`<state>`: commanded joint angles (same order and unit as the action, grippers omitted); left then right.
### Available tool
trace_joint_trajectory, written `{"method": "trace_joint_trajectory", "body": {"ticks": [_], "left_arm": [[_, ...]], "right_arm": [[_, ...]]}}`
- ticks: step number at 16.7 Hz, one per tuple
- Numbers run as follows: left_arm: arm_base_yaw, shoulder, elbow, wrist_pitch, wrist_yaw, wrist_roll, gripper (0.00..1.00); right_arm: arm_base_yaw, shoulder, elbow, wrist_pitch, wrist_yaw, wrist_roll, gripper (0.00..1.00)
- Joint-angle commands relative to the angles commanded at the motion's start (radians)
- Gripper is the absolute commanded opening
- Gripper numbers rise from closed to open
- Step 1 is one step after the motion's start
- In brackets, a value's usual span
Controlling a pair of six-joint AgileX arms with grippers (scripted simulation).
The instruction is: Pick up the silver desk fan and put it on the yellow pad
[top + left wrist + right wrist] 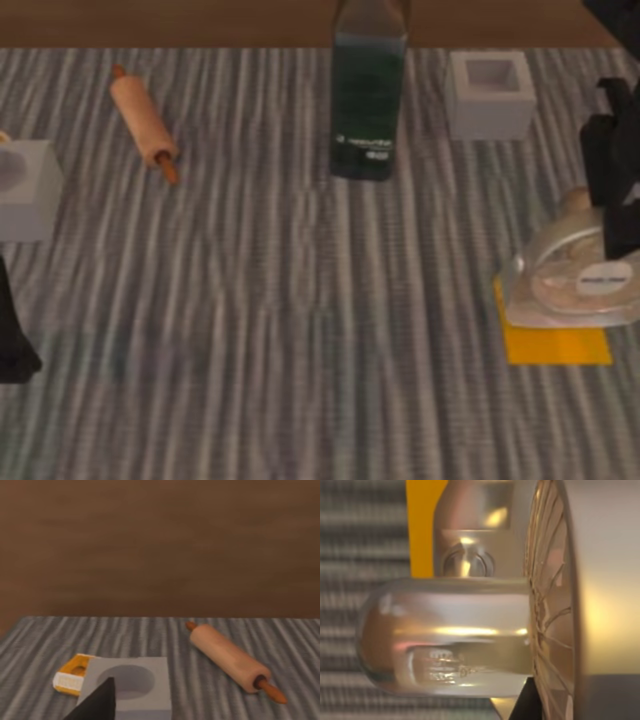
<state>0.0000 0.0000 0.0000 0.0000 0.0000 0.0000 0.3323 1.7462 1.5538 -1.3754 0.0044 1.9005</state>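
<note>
Chrome-slick silver desk fan (575, 275) sits over the yellow pad (555, 345), right gripper (612, 190) above it, grip state unclear; rigid, slippery, best taken by the motor housing (445, 635); left gripper (15, 350) parked far left of the pad

one silver desk fan (575, 275) and one yellow pad (555, 345) sit right of the one dark green bottle (368, 95). two grey cube boxes: one (488, 95) just right of the bottle, one (25, 190) far left of it. one wooden rolling pin (145, 122) left of the bottle. one small orange-and-white box (70, 676) touches the left cube.
</note>
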Motion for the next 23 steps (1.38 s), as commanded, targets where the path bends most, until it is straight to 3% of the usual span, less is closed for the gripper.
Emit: {"method": "trace_joint_trajectory", "body": {"ticks": [13,23], "left_arm": [[0.0,0.0,0.0,0.0,0.0,0.0,1.0],[0.0,0.0,0.0,0.0,0.0,0.0,1.0]], "right_arm": [[-0.003,0.016,-0.119,0.135,0.0,-0.003,0.0],[-0.003,0.016,-0.119,0.135,0.0,-0.003,0.75]]}}
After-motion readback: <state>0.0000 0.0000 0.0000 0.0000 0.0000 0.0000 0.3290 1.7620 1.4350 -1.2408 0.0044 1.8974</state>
